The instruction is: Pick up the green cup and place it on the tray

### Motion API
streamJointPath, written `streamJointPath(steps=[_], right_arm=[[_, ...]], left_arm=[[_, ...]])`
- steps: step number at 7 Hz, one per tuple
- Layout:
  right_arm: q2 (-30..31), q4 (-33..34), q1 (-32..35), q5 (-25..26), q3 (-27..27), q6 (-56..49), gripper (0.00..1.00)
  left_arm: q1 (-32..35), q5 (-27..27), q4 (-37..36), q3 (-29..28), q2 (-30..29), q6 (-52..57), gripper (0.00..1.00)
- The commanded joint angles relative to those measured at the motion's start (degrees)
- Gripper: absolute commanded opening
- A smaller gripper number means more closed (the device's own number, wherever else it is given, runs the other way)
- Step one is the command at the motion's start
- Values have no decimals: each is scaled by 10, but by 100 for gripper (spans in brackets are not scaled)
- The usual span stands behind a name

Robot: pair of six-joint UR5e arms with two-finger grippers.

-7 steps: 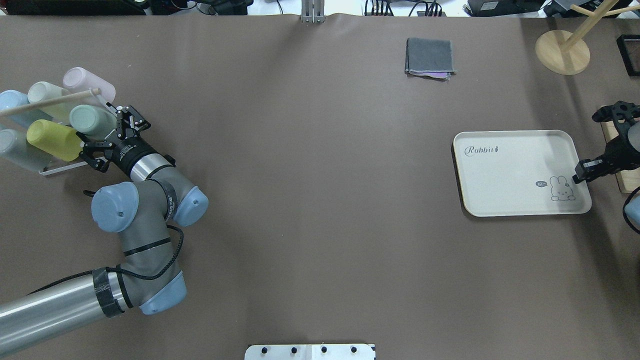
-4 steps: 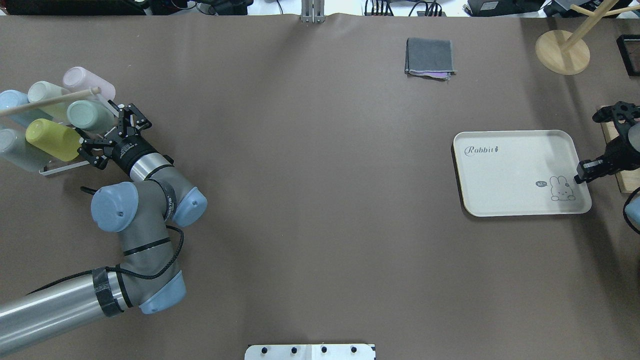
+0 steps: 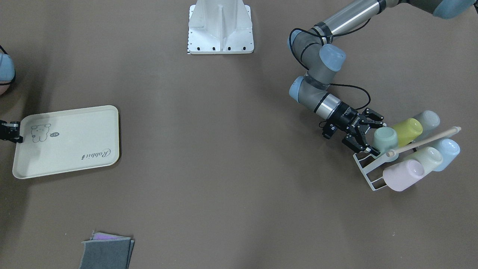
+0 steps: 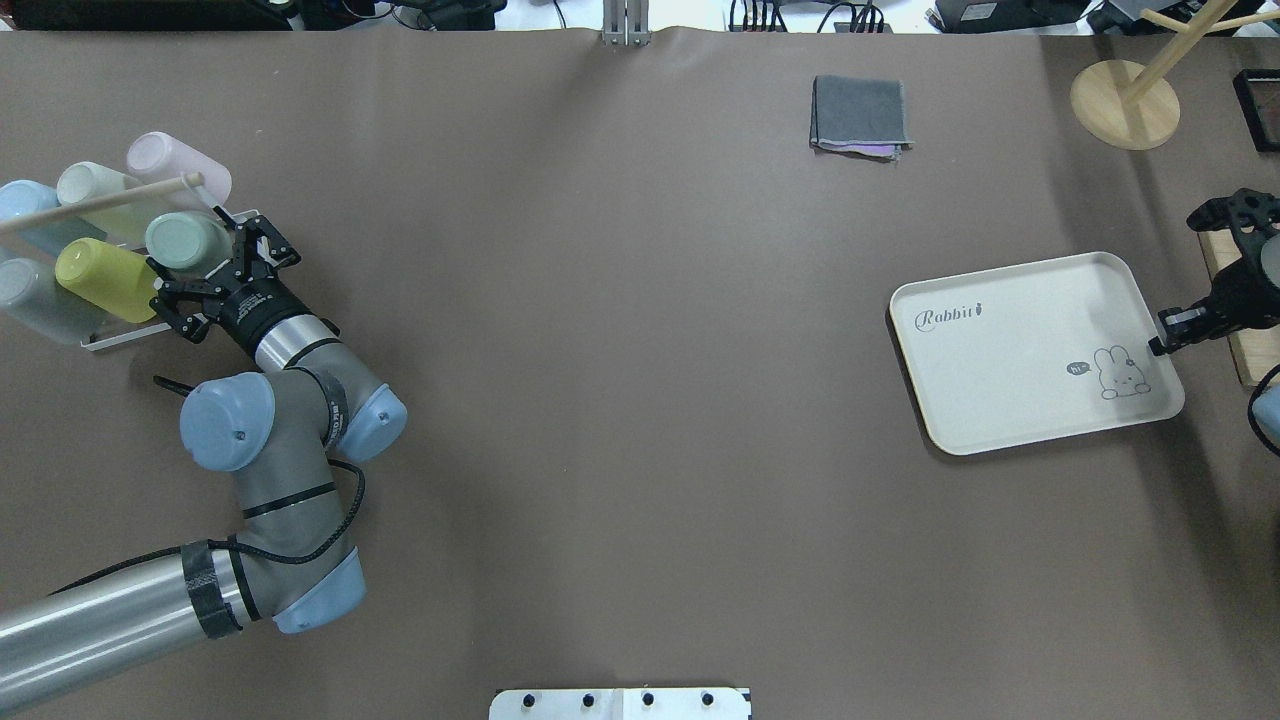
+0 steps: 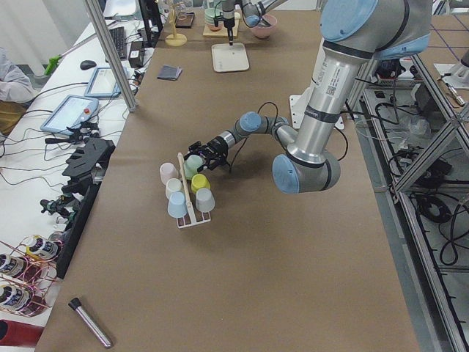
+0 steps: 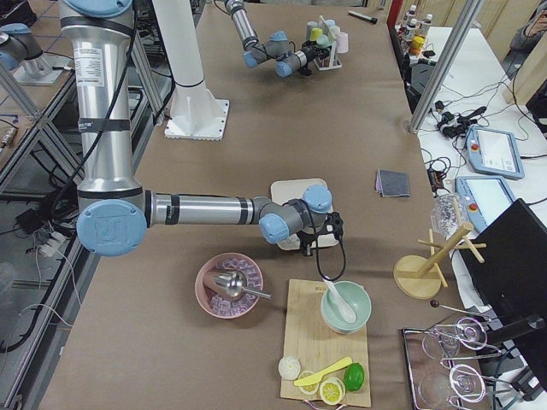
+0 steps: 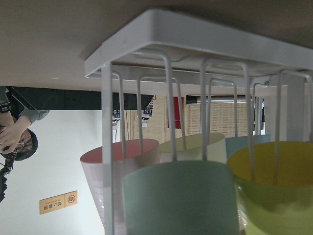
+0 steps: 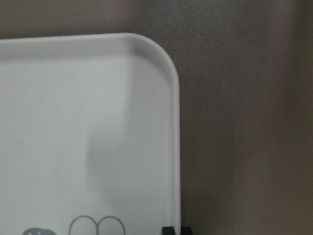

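The green cup (image 4: 185, 242) lies tilted on a white wire rack (image 4: 120, 338) at the table's left. It also shows in the front view (image 3: 385, 139) and low in the left wrist view (image 7: 181, 196). My left gripper (image 4: 203, 268) is open, with its fingers either side of the cup's near end (image 3: 373, 136). The cream tray (image 4: 1000, 370) lies at the right, slightly turned. My right gripper (image 4: 1160, 343) is shut on the tray's right rim, where its tips show in the right wrist view (image 8: 177, 229).
The rack also holds a yellow-green cup (image 4: 100, 280), a cream cup (image 4: 90, 185), a pink cup (image 4: 170, 165) and blue cups. A wooden rod (image 4: 100, 200) crosses over them. A grey cloth (image 4: 860, 115) and a wooden stand (image 4: 1125, 105) sit at the far side.
The tray has turned a little with my right gripper on its rim. My left gripper has stayed open around the green cup.
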State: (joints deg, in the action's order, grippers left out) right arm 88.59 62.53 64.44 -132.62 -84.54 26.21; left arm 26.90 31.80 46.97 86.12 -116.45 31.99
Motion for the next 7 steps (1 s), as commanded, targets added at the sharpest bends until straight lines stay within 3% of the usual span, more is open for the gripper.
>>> streamJointPath(steps=[1, 4, 7], right_arm=[[-8, -2, 42, -57, -16, 33, 0], [-46, -3, 84, -129, -12, 73, 0], [-148, -7, 77, -146, 17, 142, 0]], left_arm=[[0, -2, 3, -11, 1, 0, 92], [-5, -22, 11, -18, 10, -1, 92], [-4, -42, 11, -11, 10, -8, 93]])
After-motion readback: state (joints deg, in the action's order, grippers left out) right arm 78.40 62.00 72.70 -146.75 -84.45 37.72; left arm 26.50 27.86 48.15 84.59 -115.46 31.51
